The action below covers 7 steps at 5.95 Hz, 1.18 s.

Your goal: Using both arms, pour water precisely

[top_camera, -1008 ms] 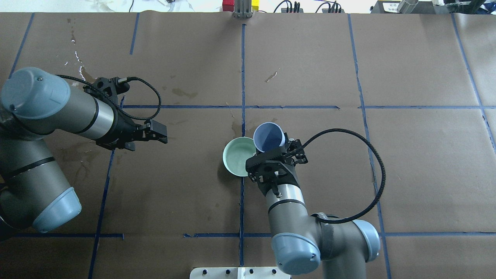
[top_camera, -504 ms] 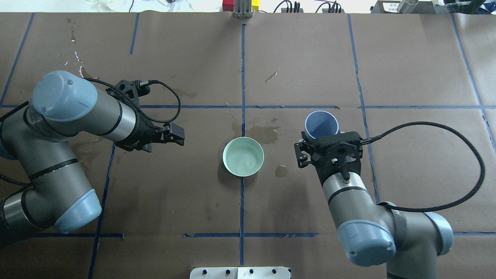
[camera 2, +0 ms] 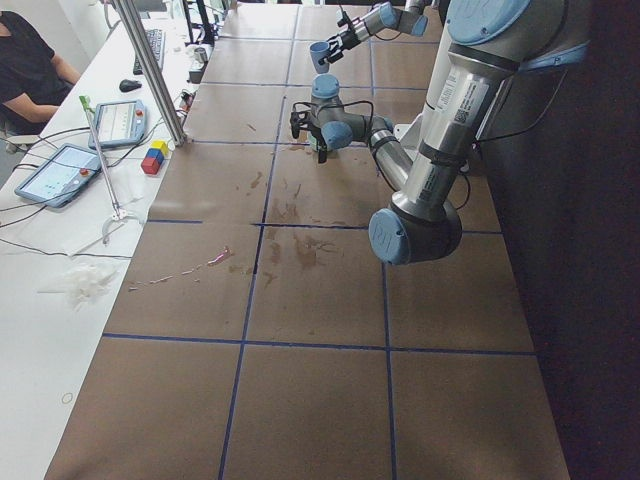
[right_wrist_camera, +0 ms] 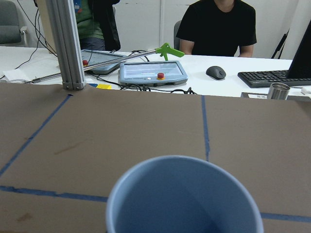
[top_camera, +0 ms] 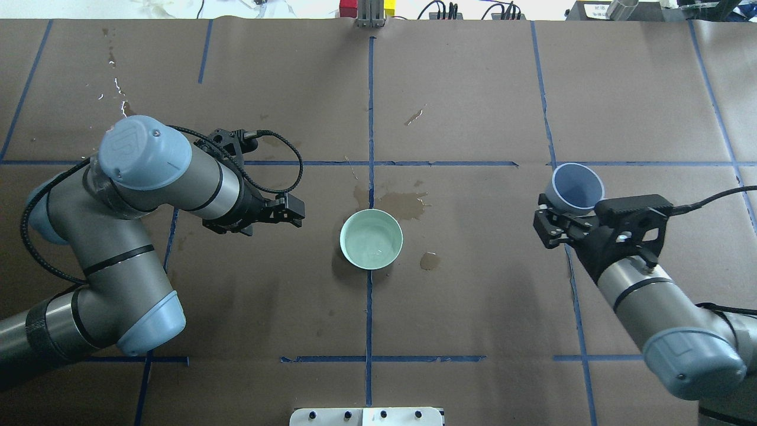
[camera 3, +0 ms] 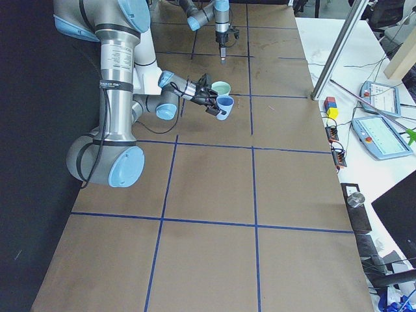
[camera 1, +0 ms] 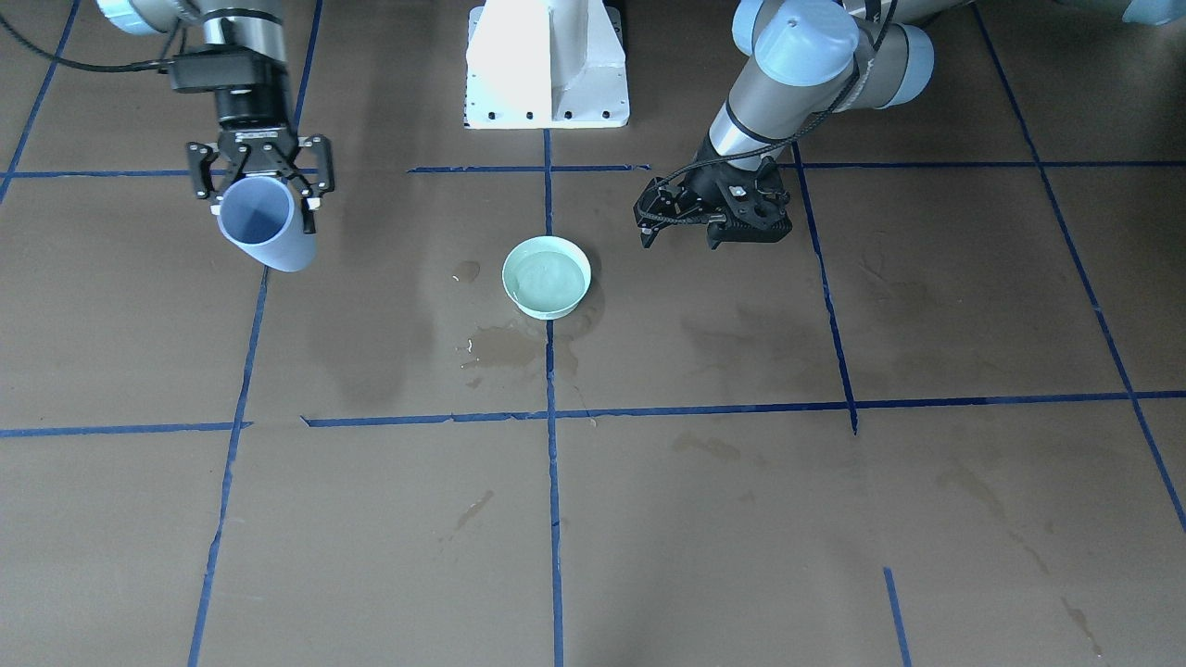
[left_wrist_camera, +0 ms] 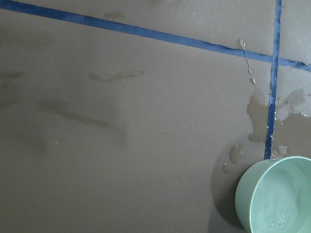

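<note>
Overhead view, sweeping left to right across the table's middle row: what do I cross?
The left gripper, open and empty → green bowl → small wet spot on the paper → right gripper holding the blue cup.

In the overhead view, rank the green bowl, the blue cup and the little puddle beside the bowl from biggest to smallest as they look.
1. the green bowl
2. the blue cup, nearly as large; it is held raised, nearer the camera, so these two are unsure
3. the little puddle, clearly smallest
</note>
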Tool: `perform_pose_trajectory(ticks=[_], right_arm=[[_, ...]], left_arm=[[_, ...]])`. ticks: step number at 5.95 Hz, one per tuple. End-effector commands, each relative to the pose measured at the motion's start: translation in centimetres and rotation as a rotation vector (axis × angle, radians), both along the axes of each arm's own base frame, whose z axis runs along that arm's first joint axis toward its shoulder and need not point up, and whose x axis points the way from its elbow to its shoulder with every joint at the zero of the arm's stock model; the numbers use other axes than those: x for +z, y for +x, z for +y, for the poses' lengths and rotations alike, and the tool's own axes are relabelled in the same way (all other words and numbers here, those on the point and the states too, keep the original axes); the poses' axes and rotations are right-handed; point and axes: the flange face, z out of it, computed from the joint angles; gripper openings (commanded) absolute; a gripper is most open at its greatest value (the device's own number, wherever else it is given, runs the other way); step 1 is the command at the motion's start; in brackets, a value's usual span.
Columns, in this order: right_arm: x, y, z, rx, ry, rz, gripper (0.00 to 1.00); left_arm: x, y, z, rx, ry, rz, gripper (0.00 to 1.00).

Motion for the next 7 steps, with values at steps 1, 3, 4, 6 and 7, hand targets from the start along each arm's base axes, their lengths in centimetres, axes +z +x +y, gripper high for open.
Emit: perform_pose_trajectory(ticks=[1,3,4,6,7], right_arm=[[11.3,4.7,-0.5,0.015,0.05,-0.026,0.05],[21.0,9.2,0.3,0.032,0.07,-0.013,0.05],[22.9,10.0,0.5,0.038,0.072,-0.014,0.05],[24.8,10.2,0.4,0.08,0.082,0.03,0.1],[24.5,9.0,0.0,0.081,0.086,0.018,0.12]], left_arm=[[-0.4,1.8,0.8,-0.006,0.025,-0.012,0.99],[-1.1,2.0,0.8,-0.008,0.033,-0.006,0.99],[-1.2,2.0,0.8,-0.008,0.034,-0.003,0.99],[-1.5,1.8,0.8,-0.01,0.036,0.0,0.99],[-1.5,1.8,0.9,-0.008,0.036,0.0,0.99]])
